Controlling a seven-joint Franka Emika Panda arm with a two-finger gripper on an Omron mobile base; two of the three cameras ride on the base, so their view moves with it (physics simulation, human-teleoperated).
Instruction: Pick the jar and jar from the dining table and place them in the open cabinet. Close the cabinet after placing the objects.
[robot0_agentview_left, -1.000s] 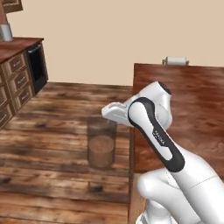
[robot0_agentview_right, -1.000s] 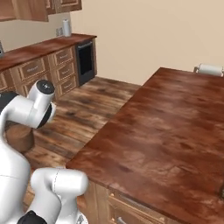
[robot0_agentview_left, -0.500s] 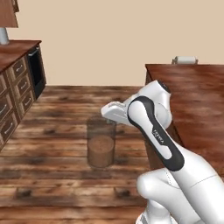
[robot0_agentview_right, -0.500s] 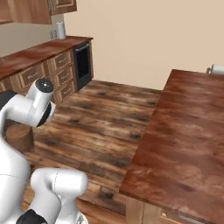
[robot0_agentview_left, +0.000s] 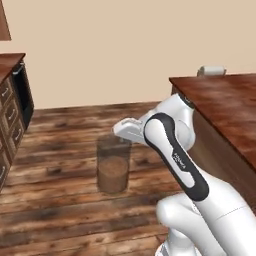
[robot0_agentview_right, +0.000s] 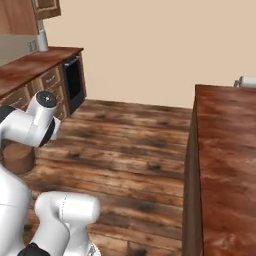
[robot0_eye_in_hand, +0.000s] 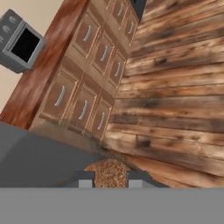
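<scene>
The slim jar with light-brown powder is held upright below the gripper, clear of the plank floor and off the dining table. The jaws are clamped on its top, so it hangs straight and the powder stays level; judged a carry pose for the trip to the cabinet, placing not yet begun.

In the left base view the whole glass body is seen under the hand, with the table edge just beside the arm. In the right base view only the jar's brown lower part is glimpsed behind the arm's elbow, but the counter with the dark oven is shown. In the hand view the powder is seen between the two fingertips, with low drawers and a grey microwave beyond.
</scene>
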